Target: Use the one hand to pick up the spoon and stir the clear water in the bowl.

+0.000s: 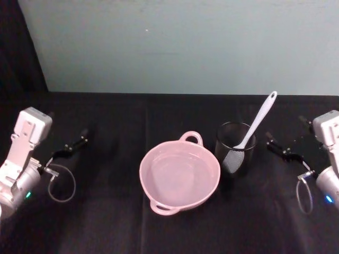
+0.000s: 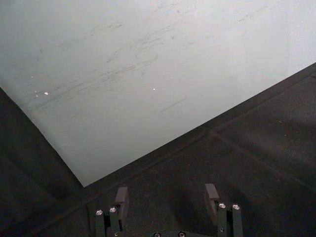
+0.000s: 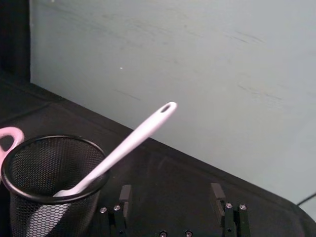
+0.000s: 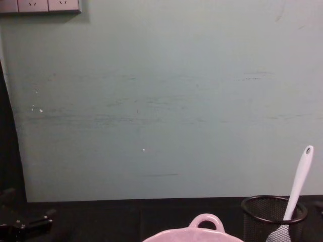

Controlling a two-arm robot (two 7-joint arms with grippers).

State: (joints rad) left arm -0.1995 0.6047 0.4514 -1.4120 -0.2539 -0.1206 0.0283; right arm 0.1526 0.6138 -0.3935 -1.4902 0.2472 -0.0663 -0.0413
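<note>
In the head view, the bowl (image 1: 144, 168) is sitting at the middle of the black table (image 1: 106, 217), one loop handle pointing toward the wall and the other toward the robot. Just beside it on the right, the spoon (image 1: 258, 120) is standing blade-down in a black mesh cup (image 1: 235, 154), its handle leaning up and to the right. The left gripper (image 1: 71, 145) is hovering well apart from the bowl on the left, and the right gripper (image 1: 279, 147) is waiting near the cup on the right. In the left wrist view, the left claw's two fingers (image 2: 121, 197) are standing wide apart over bare cloth, gripping nothing. In the right wrist view, the right claw's fingers (image 3: 216, 193) are likewise spread wide and holding nothing, while the spoon is leaning out of the cup close in front of them and a bit of the bowl's handle is peeking in past the cup. In the chest view, the bowl's far handle is rising at the lower edge, the cup and spoon are standing to its right, and the left gripper is lying low at the left corner.
</note>
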